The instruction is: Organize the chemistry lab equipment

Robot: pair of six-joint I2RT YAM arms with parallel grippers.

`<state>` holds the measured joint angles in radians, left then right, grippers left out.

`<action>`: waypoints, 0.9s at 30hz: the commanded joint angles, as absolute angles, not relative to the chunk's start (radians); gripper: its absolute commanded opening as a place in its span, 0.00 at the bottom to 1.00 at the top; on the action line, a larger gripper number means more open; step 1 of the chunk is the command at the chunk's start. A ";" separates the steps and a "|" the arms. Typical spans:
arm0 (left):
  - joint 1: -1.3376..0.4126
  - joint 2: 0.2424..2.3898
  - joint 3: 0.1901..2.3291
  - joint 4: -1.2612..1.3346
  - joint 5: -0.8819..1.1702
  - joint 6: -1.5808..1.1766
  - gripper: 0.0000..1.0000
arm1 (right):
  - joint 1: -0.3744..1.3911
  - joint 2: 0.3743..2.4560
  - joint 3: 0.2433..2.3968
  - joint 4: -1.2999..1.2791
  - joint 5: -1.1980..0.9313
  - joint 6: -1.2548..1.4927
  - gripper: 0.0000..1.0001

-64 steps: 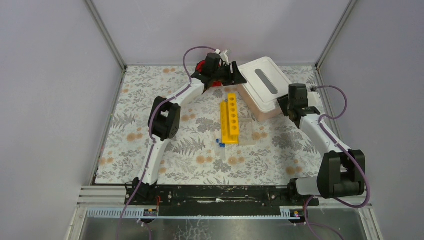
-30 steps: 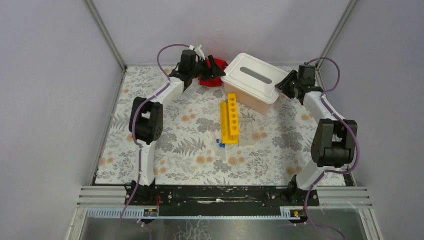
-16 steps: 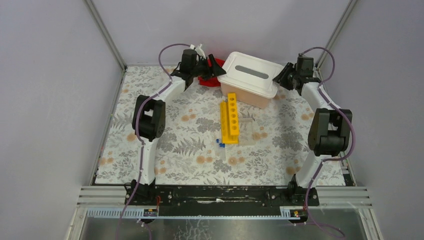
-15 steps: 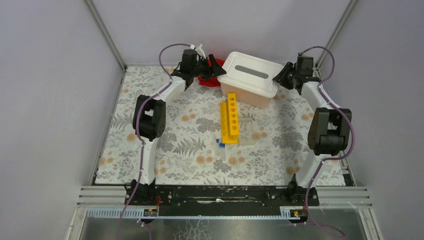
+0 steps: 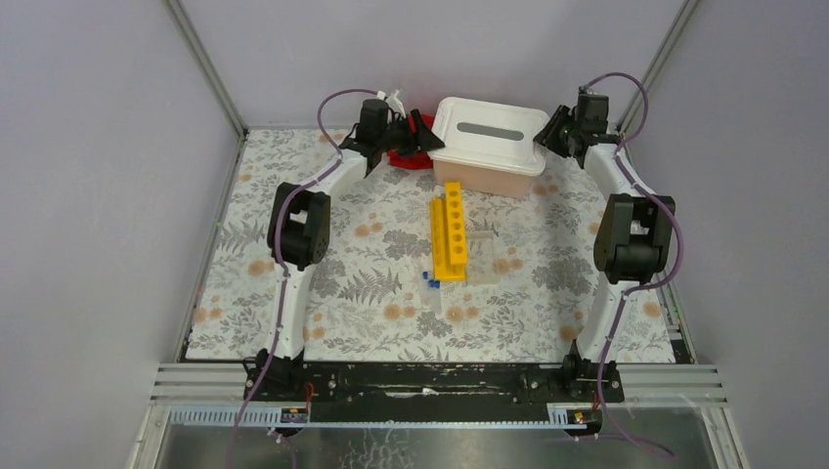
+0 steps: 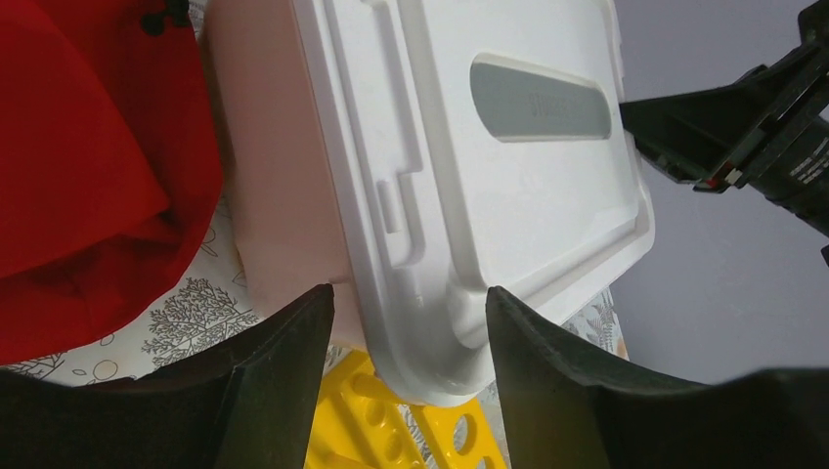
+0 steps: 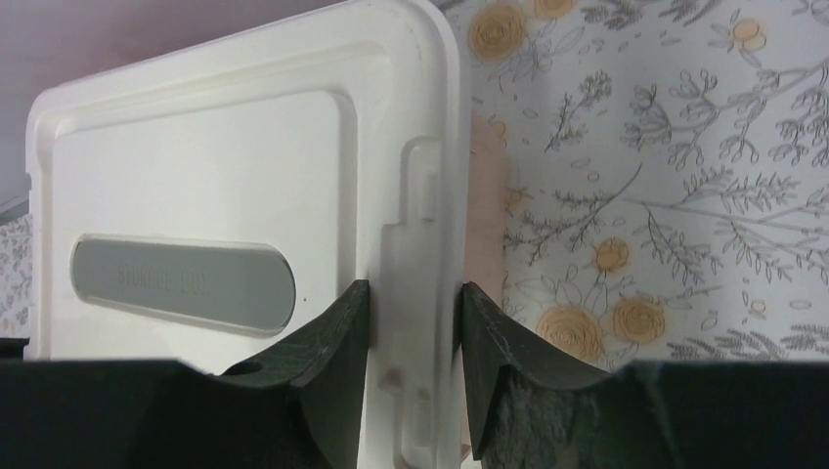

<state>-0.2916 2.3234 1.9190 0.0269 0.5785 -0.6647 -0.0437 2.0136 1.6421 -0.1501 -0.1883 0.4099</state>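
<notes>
The pinkish bin (image 5: 486, 168) with its white lid (image 5: 489, 132) stands at the back of the table. My right gripper (image 5: 549, 132) is shut on the lid's right rim (image 7: 413, 293), a finger on each side of the latch. My left gripper (image 5: 420, 132) is open at the bin's left end. Its fingers (image 6: 283, 371) straddle the lid's corner (image 6: 430, 362), with a gap showing beside the left one. The yellow test-tube rack (image 5: 451, 231) lies in front of the bin. Small blue-capped tubes (image 5: 430, 280) lie at its near end.
A red object (image 5: 399, 156) sits on the floral mat behind my left gripper, against the bin's left side; it is the red object (image 6: 88, 166) filling the left of the left wrist view. Frame posts and grey walls close in the back corners.
The bin has swung round and slid toward the back wall, now lying slightly askew to it. My right gripper went back with it, still on the rim. The left gripper stayed at the bin's left end.
</notes>
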 commanded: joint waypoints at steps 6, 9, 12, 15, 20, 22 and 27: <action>-0.303 2.397 2.005 0.105 0.626 -0.696 0.64 | -0.031 2.141 1.797 -0.195 -0.102 0.356 0.25; -0.310 2.410 2.017 0.105 0.627 -0.696 0.64 | -0.031 2.168 1.815 -0.186 -0.093 0.357 0.29; -0.317 2.417 2.019 0.105 0.628 -0.695 0.63 | -0.031 2.187 1.834 -0.181 -0.082 0.358 0.33; -0.324 2.417 2.013 0.105 0.630 -0.694 0.62 | -0.031 2.204 1.860 -0.183 -0.074 0.360 0.40; -0.338 2.410 1.996 0.106 0.625 -0.689 0.62 | -0.031 2.226 1.901 -0.182 -0.060 0.359 0.43; -0.340 2.409 1.993 0.105 0.621 -0.687 0.62 | -0.031 2.237 1.920 -0.186 -0.058 0.360 0.45; -0.345 2.407 1.988 0.104 0.616 -0.687 0.62 | -0.031 2.242 1.919 -0.160 -0.047 0.370 0.50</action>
<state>-0.3187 2.3985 1.9896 0.0677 0.5880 -0.7067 -0.0387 2.2097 1.9068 -0.1425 -0.1143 0.3855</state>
